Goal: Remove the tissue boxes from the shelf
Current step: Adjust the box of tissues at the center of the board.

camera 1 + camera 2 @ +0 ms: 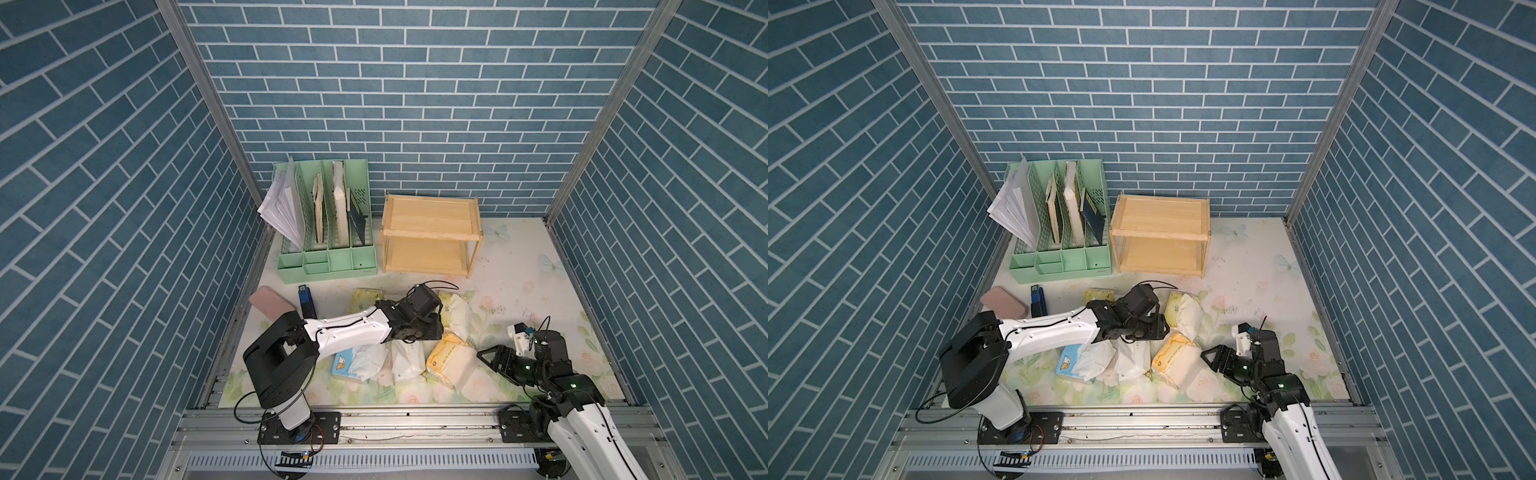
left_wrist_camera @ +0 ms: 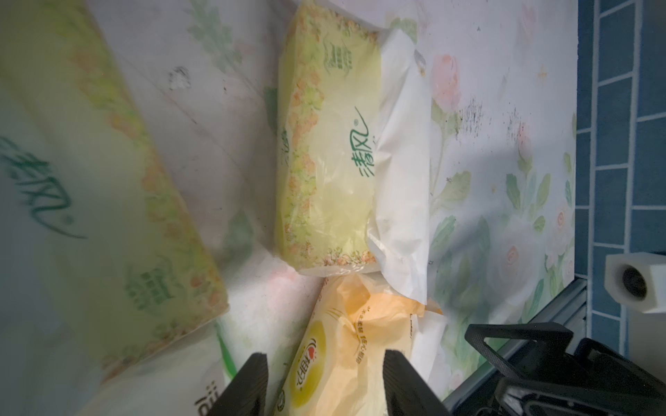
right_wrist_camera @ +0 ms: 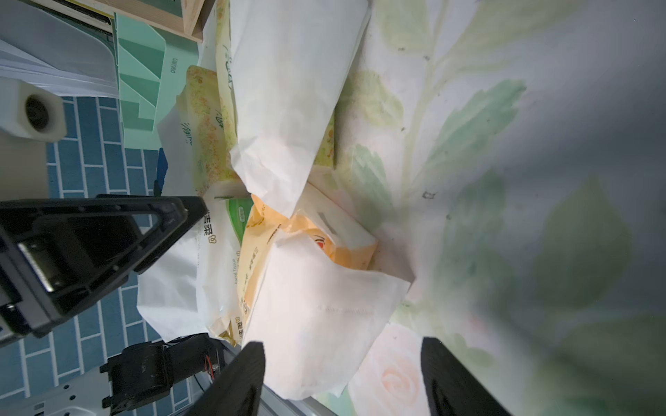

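- Tissue packs in soft plastic lie in a loose cluster on the floral-printed tabletop [image 1: 540, 291], well apart from the small 2-tier light wooden shelf [image 1: 430, 216]
- 5 of them show in both top views: a pale yellow pack near the organizer [image 1: 365, 296], a pale yellow pack with a white side [image 1: 456, 316], an orange-yellow pack [image 1: 449, 358], a white pack [image 1: 405, 362] and a light blue pack with a cartoon [image 1: 344, 365]
- The orange-yellow pack touches the white pack, and the white flap of the pale yellow pack with a white side overlaps its end
- The shelf stands against the back wall, just beside the mint-green plastic file organizer [image 1: 328, 266], and both of its plank boards show in full
- The left gripper [image 2: 326, 354] hangs over the middle of the cluster with its jaws spread. The orange-yellow pack shows through the gap, and whether the fingers touch it cannot be told
- The right gripper [image 3: 342, 344] sits low at the right edge of the cluster. Its jaws are spread wide toward the orange-yellow pack's white end and pinch nothing
- Loose white paper sheets [image 1: 280, 208] lean out of the organizer's end slot
- A flat pink case [image 1: 268, 306] and a small blue tool [image 1: 306, 300] lie near the left arm
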